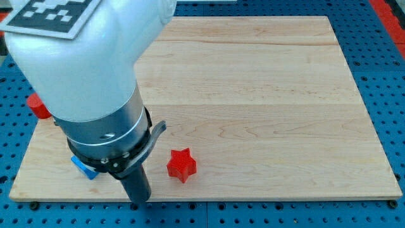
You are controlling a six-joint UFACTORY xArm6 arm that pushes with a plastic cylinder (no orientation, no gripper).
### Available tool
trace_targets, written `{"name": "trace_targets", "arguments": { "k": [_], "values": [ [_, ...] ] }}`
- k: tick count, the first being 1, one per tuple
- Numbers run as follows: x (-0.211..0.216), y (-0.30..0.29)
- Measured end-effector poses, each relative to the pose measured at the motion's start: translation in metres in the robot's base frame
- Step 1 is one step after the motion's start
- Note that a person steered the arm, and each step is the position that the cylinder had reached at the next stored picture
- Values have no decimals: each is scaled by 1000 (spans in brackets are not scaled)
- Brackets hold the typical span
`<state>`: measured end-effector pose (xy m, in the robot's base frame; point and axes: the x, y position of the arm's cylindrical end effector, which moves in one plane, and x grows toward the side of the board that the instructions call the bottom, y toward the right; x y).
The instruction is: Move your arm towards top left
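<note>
Your arm's white housing [82,57] fills the view's left; my tip [140,200], a bare rod without fingers, touches the counter [266,107] left of the red star block [181,164]. Further left of the star, a blue block [83,167] and red block [38,106] peek out.

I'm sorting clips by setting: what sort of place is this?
Probably a robotics lab bench: a wooden board lies on a blue perforated table, with a red star block and an arm wearing a fiducial marker.
</note>
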<state>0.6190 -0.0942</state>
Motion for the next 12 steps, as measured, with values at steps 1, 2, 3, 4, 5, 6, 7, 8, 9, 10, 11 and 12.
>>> {"name": "trace_targets", "arguments": {
  "k": [1, 2, 3, 4, 5, 6, 7, 8, 9, 10, 11, 12],
  "values": [
    [0, 64],
    [-10, 100],
    [-20, 145],
    [-28, 200],
    [-99, 194],
    [-179, 168],
    [-244, 135],
    [-297, 81],
    [-333, -13],
    [-346, -131],
    [-346, -207],
    [-336, -211]
  ]
}}
